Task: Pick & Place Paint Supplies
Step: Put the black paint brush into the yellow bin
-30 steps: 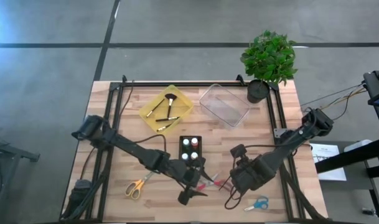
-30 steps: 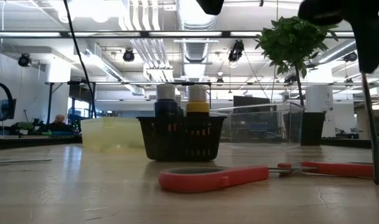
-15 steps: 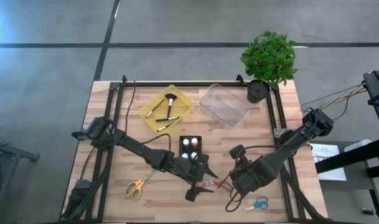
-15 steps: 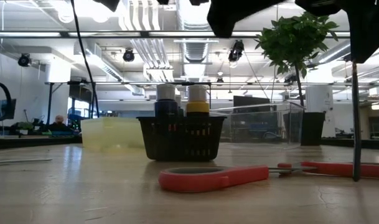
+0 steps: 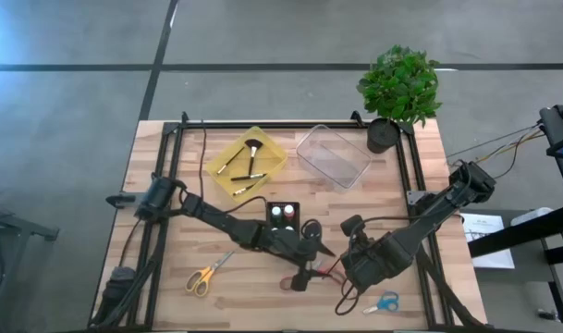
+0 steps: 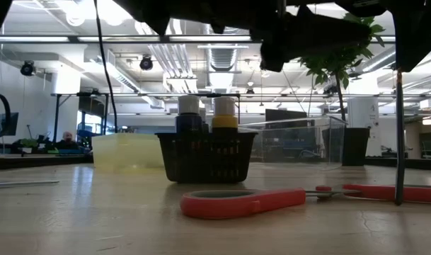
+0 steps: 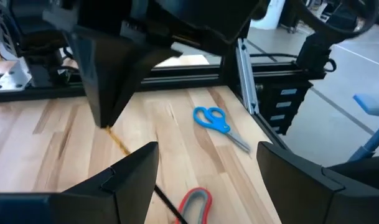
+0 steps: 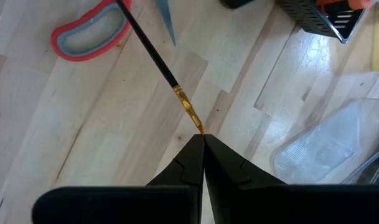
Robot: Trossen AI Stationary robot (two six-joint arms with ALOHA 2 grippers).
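My right gripper (image 8: 201, 142) is shut on a thin dark-handled brush (image 8: 153, 55) and stands over the table's near middle (image 5: 348, 270). Red-handled scissors (image 6: 243, 202) lie flat on the table just left of it. My left gripper (image 7: 208, 180) is open and reaches in from the left, a little above the table. The red scissors' handle (image 7: 196, 202) and the brush's lower part (image 7: 167, 205) show between its fingers, untouched. A black basket (image 5: 283, 215) holds small paint bottles. A yellow tray (image 5: 247, 162) holds more brushes. My right gripper pinches the brush at its gold ferrule end (image 8: 195, 123), between the two fingertips. The fingers come steeply from above. The brush hangs nearly upright below them (image 6: 398, 142). Its dark handle end reaches down to the table beside the red scissors; whether it touches, I cannot tell.
Blue-handled scissors (image 5: 383, 302) lie near the front edge at the right, yellow-handled scissors (image 5: 202, 276) at the front left. A clear container (image 5: 333, 155) and a potted plant (image 5: 398, 88) stand at the back right. Black frame rails run along both table sides.
My left gripper has moved toward the table's right and down, coming close to the red scissors and my right gripper, and has stayed open. The brush in my right gripper has swung from tilted to nearly upright.
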